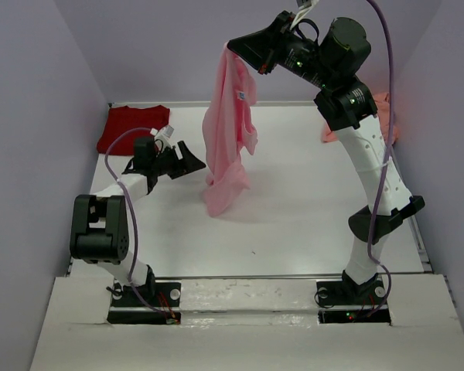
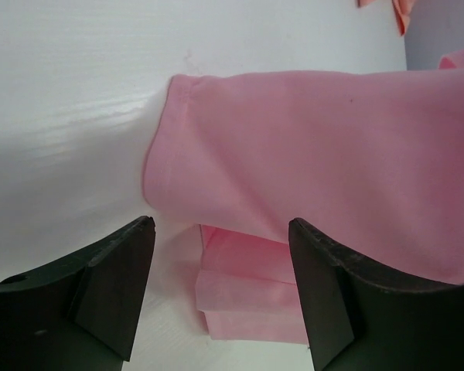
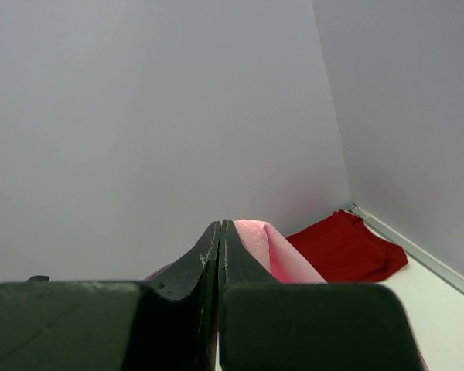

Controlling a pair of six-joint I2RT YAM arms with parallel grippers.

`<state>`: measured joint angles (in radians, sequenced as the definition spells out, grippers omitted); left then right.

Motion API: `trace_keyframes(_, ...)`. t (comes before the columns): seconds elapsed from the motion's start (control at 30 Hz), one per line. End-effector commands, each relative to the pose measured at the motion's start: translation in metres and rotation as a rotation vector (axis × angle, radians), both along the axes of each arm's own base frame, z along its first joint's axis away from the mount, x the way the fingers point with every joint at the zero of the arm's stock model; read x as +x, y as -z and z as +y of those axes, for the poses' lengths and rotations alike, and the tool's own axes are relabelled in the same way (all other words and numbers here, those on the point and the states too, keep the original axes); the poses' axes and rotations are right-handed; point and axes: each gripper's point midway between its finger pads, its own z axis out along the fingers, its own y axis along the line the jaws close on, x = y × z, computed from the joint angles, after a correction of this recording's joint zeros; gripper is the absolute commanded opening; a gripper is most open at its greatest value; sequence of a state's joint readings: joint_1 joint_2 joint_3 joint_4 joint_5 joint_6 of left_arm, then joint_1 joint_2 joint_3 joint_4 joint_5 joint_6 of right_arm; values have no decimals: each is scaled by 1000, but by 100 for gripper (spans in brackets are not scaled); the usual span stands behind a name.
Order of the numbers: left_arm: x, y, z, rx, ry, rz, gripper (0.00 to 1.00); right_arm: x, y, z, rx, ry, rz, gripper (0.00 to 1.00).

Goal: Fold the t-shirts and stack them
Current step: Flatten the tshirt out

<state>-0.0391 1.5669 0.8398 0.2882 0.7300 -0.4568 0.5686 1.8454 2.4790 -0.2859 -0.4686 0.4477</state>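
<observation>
The light pink t-shirt hangs from my right gripper, which is raised high over the middle of the table and shut on the shirt's top edge. The shirt's lower end rests bunched on the table. In the right wrist view pink cloth bulges beside the shut right gripper. My left gripper is low, just left of the hanging shirt, and open. In its wrist view the left gripper faces a hemmed edge of pink cloth, with nothing pinched. The dark red t-shirt lies folded at the far left.
The salmon-pink t-shirt lies crumpled at the far right, partly hidden behind my right arm. Grey walls close the table on the left, back and right. The dark red t-shirt sits in the back corner by the wall rail.
</observation>
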Motion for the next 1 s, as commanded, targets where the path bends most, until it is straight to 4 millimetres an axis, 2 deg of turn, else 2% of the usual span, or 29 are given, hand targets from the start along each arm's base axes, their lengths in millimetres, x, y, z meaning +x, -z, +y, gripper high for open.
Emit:
trace_keyframes(0.0, 9, -13, -18, 100, 76, -128, 77, -22, -35, -14, 60, -14, -84, 0)
trace_keyframes(0.13, 3, -22, -19, 181, 87, -220, 76, -21, -35, -14, 60, -8, -77, 0)
trace_keyframes(0.17, 0, -32, -19, 183, 89, -258, 76, -21, -35, -15, 61, -6, -77, 0)
trace_keyframes(0.23, -7, -37, -18, 195, 100, -293, 77, -20, -34, -14, 59, -8, -72, 0)
trace_keyframes(0.27, -9, -48, -16, 207, 94, -334, 77, -20, -33, -14, 58, -7, -71, 0)
trace_keyframes(0.3, -13, -46, -13, 219, 86, -330, 77, -20, -33, -14, 57, -8, -70, 0)
trace_keyframes(0.37, -19, -60, -8, 235, 61, -378, 77, -19, -31, -13, 55, -9, -62, 0)
trace_keyframes(0.47, -28, -60, -1, 270, 47, -402, 77, -19, -31, -12, 55, -11, -60, 0)
trace_keyframes(0.57, -41, -74, 3, 302, 40, -505, 77, -20, -31, -11, 58, -24, -50, 0)
trace_keyframes(0.7, -44, -74, 3, 329, 66, -513, 76, -18, -27, -7, 56, -40, -34, 0)
trace_keyframes(0.97, -54, -76, -16, 246, 174, -534, 72, -17, -28, -10, 58, -39, -32, 0)
